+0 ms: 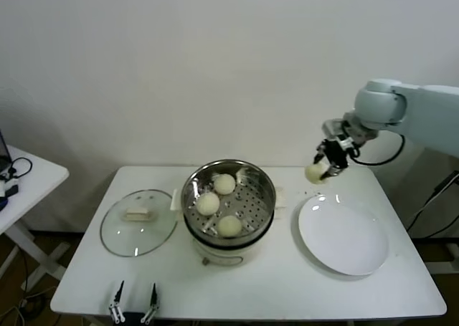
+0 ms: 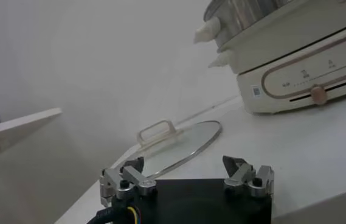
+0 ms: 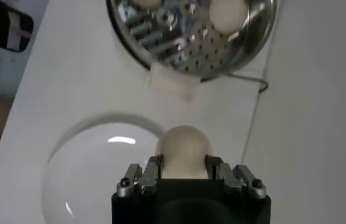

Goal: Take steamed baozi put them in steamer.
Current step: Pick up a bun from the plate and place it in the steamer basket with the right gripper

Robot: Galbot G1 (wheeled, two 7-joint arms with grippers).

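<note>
1. Carrying is the step in hand: the right gripper (image 1: 324, 167) is clenched on a bun (image 1: 315, 173), lifted clear of the plate (image 1: 344, 236) and held in the air above the table's (image 1: 272, 283) far right part, near the plate's far edge.
2. Right wrist view confirms the grasp: the bun (image 3: 185, 146) sits between the two fingers (image 3: 151, 170), pinched at its sides, its rounded end poking out beyond them.
3. Three other buns (image 1: 209, 204) already lie in the steamer (image 1: 265, 190), spread over its perforated floor. The plate looks bare, so I judge this bun to be the last of the four.
4. Free floor shows on the steamer's right side, the side nearest the loaded arm.
5. Next move, as I judge it: swing the bun leftward over the steamer's rim, high enough to clear it, then lower into that free patch before letting go. Dropping from too high could make the bun roll against the others.
6. The left gripper (image 2: 188, 176) is parked low at the table's near edge, fingers spread and holding nothing, with the glass lid (image 1: 138, 222) lying flat just beyond it, left of the steamer.
</note>
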